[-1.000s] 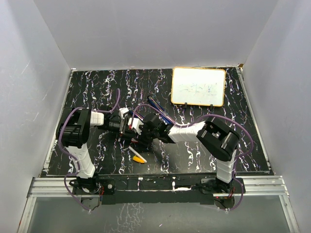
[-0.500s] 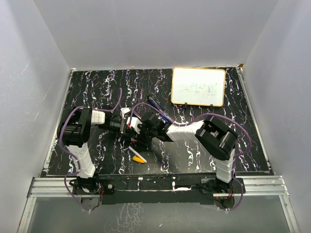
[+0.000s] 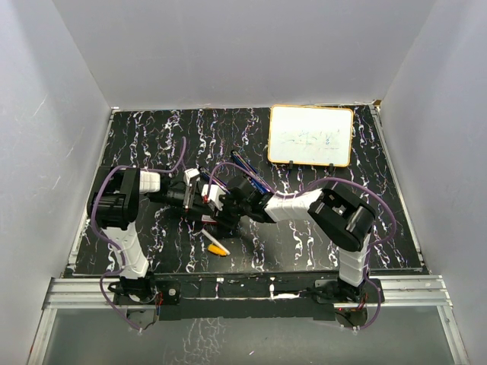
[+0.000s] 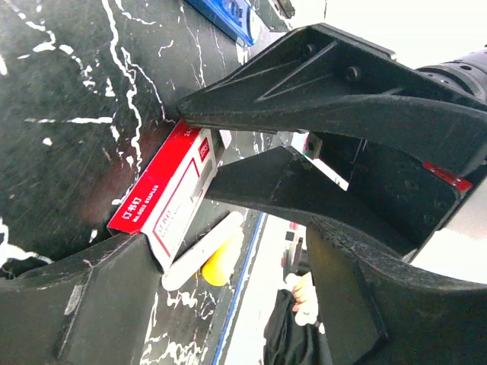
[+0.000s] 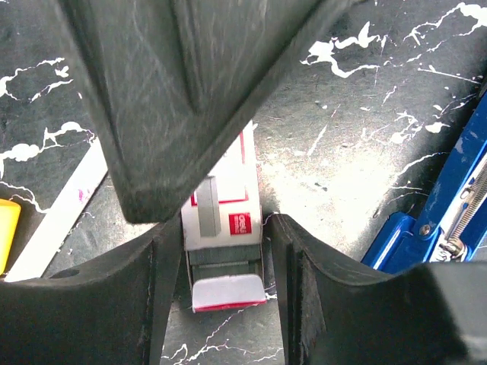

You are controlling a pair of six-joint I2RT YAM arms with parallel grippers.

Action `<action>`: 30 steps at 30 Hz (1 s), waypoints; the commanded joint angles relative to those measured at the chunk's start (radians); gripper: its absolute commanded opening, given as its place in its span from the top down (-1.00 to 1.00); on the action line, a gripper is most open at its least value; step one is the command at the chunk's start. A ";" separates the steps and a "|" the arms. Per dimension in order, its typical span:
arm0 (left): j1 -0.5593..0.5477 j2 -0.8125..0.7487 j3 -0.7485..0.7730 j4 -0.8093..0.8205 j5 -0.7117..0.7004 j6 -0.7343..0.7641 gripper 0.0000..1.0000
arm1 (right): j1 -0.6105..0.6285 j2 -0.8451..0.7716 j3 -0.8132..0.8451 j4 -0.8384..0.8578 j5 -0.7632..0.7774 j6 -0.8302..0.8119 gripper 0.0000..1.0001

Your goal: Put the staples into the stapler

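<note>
The staples box [image 5: 228,190], red and white, lies on the black table with its end flap open and grey staples [image 5: 224,258] showing. My right gripper [image 5: 224,251] straddles it: one finger touches its side and a thin gap shows at the other. My left gripper [image 4: 256,279] is open wide, and a corner of the box [image 4: 171,194] rests against one finger [image 4: 91,296]. The two grippers meet mid-table, left gripper [image 3: 198,202] facing right gripper [image 3: 218,207]. The blue stapler [image 3: 247,171] lies open just behind them, and its edge also shows as the stapler [image 5: 434,220].
A yellow-and-white marker [image 3: 217,243] lies just in front of the grippers, close to the box as the marker [image 4: 205,255]. A whiteboard with an orange rim [image 3: 310,135] sits at the back right. White walls enclose the table on three sides.
My left gripper has opened wide and drawn slightly back to the left. The right gripper's jaws have eased apart a little around the box. The box stays on the table.
</note>
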State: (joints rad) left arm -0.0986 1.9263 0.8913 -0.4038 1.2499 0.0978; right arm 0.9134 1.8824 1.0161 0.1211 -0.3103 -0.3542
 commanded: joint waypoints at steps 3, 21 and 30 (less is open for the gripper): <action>0.048 0.001 0.025 -0.073 0.016 0.066 -0.50 | -0.012 -0.023 -0.035 -0.017 -0.018 -0.037 0.00; 0.096 0.018 0.053 -0.142 -0.025 0.127 -0.62 | -0.016 -0.014 -0.052 -0.014 -0.019 -0.050 0.29; 0.117 0.011 0.088 -0.189 -0.081 0.145 -0.65 | -0.025 -0.022 -0.058 -0.015 -0.024 -0.056 0.30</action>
State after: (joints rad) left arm -0.0025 1.9419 0.9443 -0.5663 1.2293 0.1963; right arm 0.9012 1.8782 0.9897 0.1532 -0.3534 -0.3836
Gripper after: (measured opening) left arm 0.820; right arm 0.410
